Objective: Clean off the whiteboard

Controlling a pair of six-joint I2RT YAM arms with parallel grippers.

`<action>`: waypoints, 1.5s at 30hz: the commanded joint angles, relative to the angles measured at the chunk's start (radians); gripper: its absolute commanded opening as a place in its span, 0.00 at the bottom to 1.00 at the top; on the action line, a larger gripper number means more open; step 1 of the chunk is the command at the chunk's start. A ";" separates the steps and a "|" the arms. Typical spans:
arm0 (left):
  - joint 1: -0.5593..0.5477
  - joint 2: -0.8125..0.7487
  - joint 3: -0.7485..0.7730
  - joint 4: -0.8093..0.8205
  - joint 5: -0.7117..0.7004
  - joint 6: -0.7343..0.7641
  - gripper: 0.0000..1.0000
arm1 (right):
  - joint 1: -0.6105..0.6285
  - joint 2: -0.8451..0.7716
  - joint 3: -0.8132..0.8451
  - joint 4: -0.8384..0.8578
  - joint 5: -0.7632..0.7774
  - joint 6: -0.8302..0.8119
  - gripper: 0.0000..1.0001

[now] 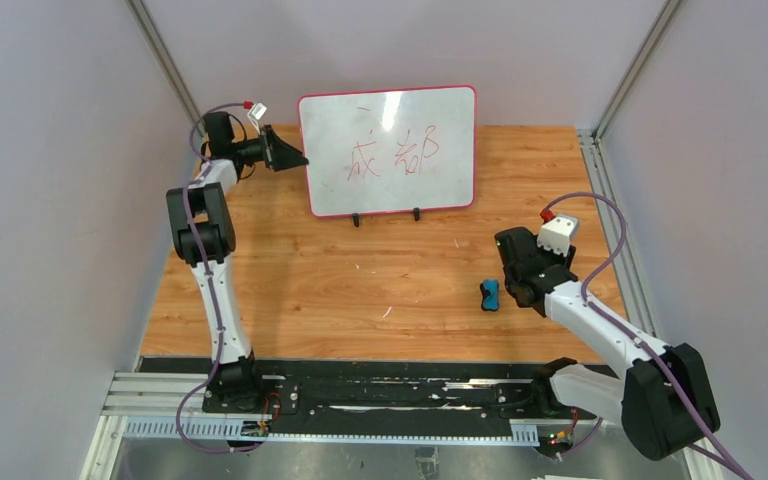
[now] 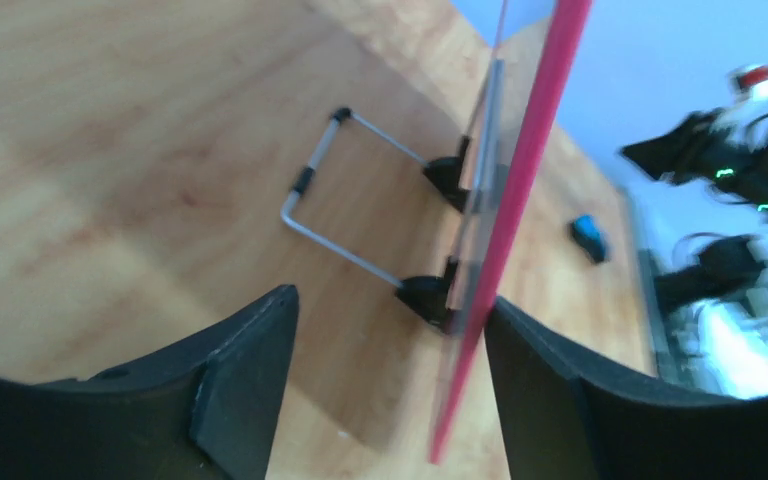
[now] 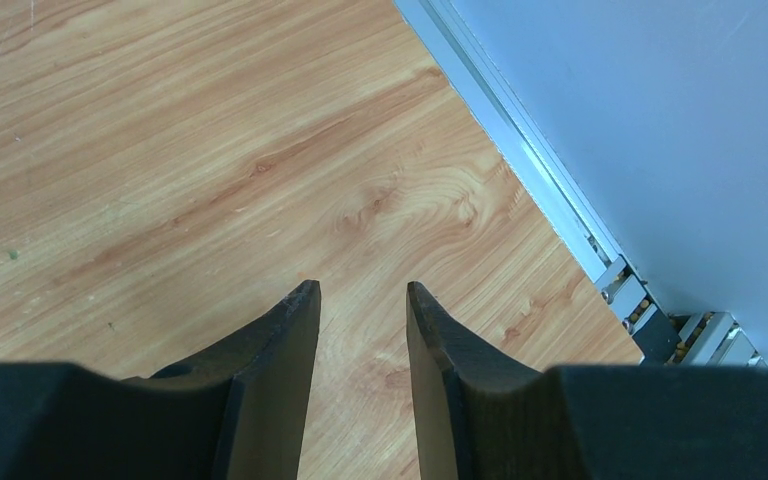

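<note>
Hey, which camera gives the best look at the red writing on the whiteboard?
The top external view: it faces the whiteboard front-on, so the red writing shows whole. The left wrist view sees the board edge-on, only its red frame and wire stand, no writing. The right wrist view shows table and wall, no board.

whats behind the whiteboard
The left wrist view shows a bent wire stand behind the whiteboard, running from its two black feet and resting on the wooden table. From above, the board covers that stretch of table.
</note>
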 commanded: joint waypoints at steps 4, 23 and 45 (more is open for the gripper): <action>-0.019 0.293 0.271 1.729 0.084 -1.622 0.69 | -0.009 -0.038 -0.001 -0.002 0.006 0.008 0.38; -0.071 0.236 0.184 1.725 0.083 -1.540 0.71 | -0.006 0.023 0.037 -0.013 0.012 -0.001 0.38; -0.072 0.129 -0.040 1.731 0.137 -1.462 0.37 | -0.006 -0.003 0.019 0.006 0.004 -0.015 0.38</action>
